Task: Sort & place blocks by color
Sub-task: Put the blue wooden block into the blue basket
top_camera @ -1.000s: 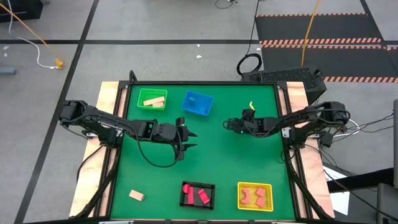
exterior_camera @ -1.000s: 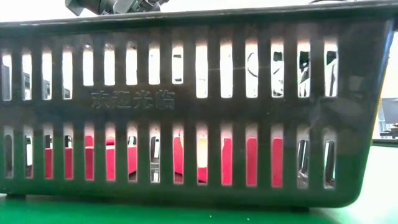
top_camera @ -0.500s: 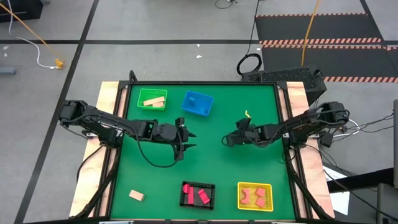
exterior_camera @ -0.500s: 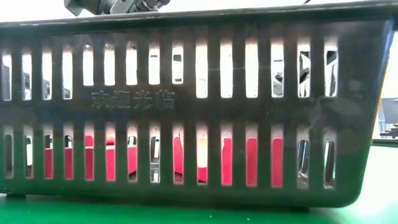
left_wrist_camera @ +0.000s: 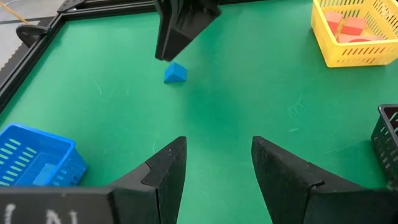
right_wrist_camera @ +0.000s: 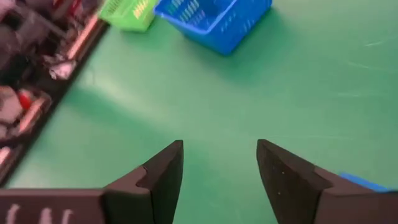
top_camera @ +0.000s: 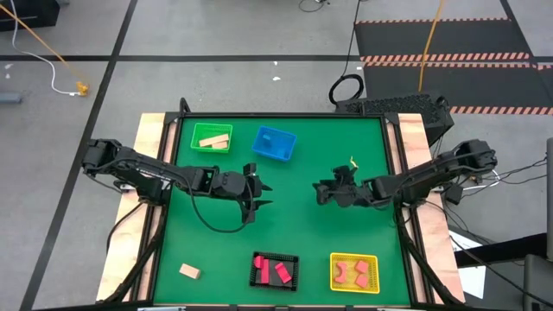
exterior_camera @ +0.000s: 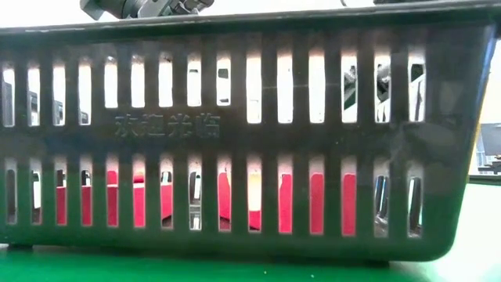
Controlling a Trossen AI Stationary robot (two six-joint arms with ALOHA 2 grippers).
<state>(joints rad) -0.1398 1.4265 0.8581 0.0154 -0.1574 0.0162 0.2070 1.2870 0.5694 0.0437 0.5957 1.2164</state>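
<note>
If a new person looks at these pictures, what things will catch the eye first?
First, the two dark arms meeting over the green table, the left gripper and right gripper both open. Next, the four bright baskets: green and blue far, black and yellow near. A lone blue block lies below the right gripper.

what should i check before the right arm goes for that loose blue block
1. Right gripper open and empty: ok, nothing sits between its fingers in its own wrist view.
2. Blue block free on the mat: ok, it lies alone on the green, touching no basket.
3. Gripper lined up over the block: not ok, the block shows only at the outer edge of one finger, not between the two.
4. Blue basket has room: ok, it stands at the table's far side with open space inside.
5. Left gripper out of the way: ok, it hangs open mid-table, apart from the right arm.
6. Other strays: not ok, a tan block lies outside the baskets.
</note>
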